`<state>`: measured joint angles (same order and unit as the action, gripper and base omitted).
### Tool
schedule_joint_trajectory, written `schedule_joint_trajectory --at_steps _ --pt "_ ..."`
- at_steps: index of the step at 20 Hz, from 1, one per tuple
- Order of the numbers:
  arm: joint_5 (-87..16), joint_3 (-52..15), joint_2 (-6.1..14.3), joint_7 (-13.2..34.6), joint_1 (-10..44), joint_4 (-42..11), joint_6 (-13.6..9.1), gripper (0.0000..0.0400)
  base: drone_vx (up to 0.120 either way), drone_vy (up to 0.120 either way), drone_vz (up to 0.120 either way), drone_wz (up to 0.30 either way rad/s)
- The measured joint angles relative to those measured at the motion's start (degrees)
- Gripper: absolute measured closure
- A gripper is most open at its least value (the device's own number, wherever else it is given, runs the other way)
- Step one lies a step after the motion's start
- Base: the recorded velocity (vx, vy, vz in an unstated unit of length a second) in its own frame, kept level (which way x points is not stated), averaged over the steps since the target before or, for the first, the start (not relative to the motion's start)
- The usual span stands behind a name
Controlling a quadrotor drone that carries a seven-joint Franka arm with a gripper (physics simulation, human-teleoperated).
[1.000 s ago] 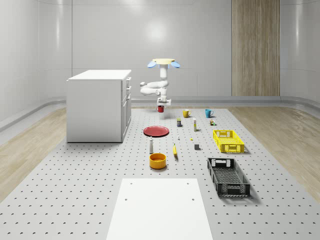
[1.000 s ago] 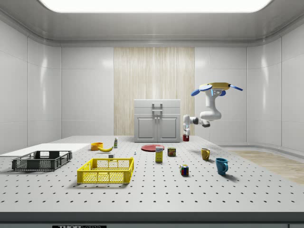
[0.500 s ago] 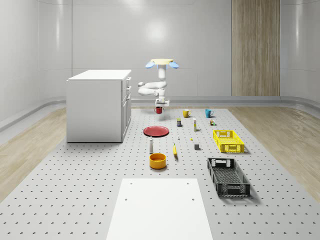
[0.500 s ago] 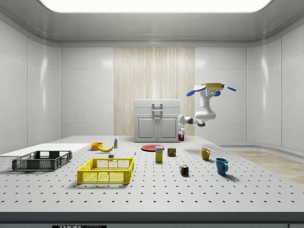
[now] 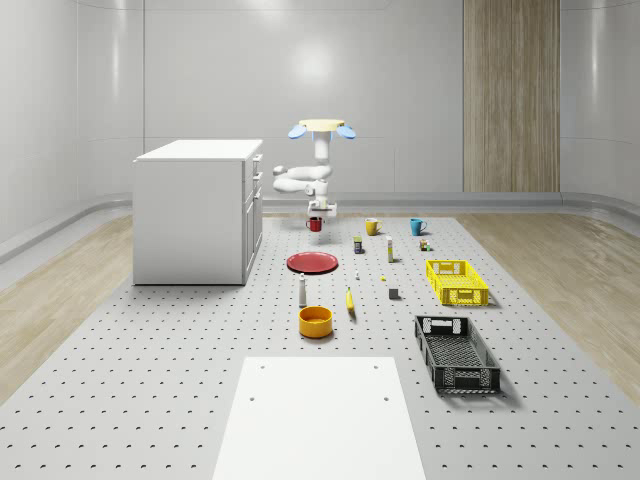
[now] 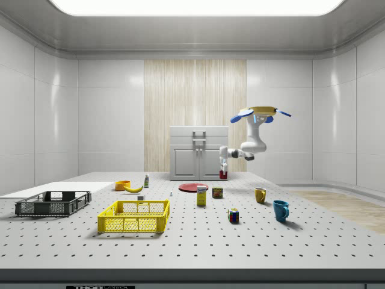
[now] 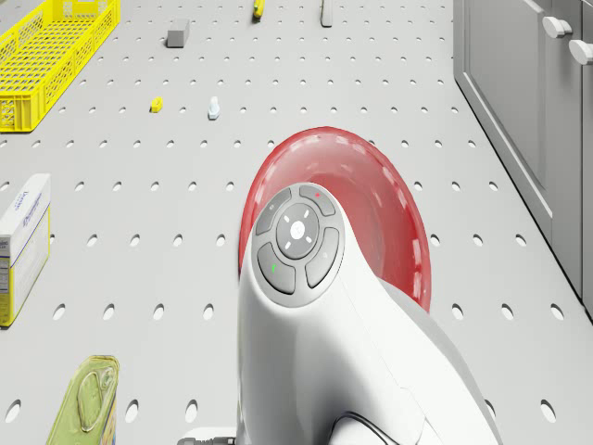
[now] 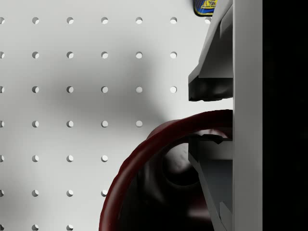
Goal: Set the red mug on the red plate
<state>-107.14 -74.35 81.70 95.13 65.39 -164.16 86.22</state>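
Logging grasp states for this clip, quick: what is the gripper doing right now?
Gripper: shut on the rim of the red mug, held in the air short of the red plate; the drone hovers above.

White cabinet (image 5: pixel 197 210), pegboard floor (image 5: pixel 150 380)

- Red mug (image 5: pixel 315 224): small, glossy dark red, open end up, carried upright in the air above the bench (image 5: pixel 200 400). One end effector finger (image 8: pixel 211 82) lies outside its rim and the other inside, pinching the wall. It hangs beyond the far edge of the red plate, higher than the plate and apart from it.
- Red plate (image 5: pixel 313 262): round, flat, shallow-rimmed, lying level on the bench. In the side view the mug (image 6: pixel 223 175) hangs above and to the right of the plate (image 6: pixel 193 187).
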Motion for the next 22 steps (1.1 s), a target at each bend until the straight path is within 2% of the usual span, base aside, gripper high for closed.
schedule_joint_trajectory --at_steps 4,6,9,14,22 --pt "0.2 -0.1 0.4 0.1 0.1 0.0 0.4 0.0300 0.120 -0.070 -0.110 0.000" --pt "0.3 -0.1 0.6 0.2 0.2 0.0 0.6 0.0300 0.120 -0.080 0.000 0.000" --pt "0.4 -0.2 0.9 0.2 0.3 0.1 0.8 0.0300 0.120 0.000 0.000 0.000" --pt "0.6 -0.3 1.4 0.3 0.4 0.1 1.3 0.0300 0.120 0.000 -0.104 0.000" --pt "0.9 -0.4 2.1 0.5 0.6 0.1 1.9 0.0300 0.120 0.000 0.000 0.000"
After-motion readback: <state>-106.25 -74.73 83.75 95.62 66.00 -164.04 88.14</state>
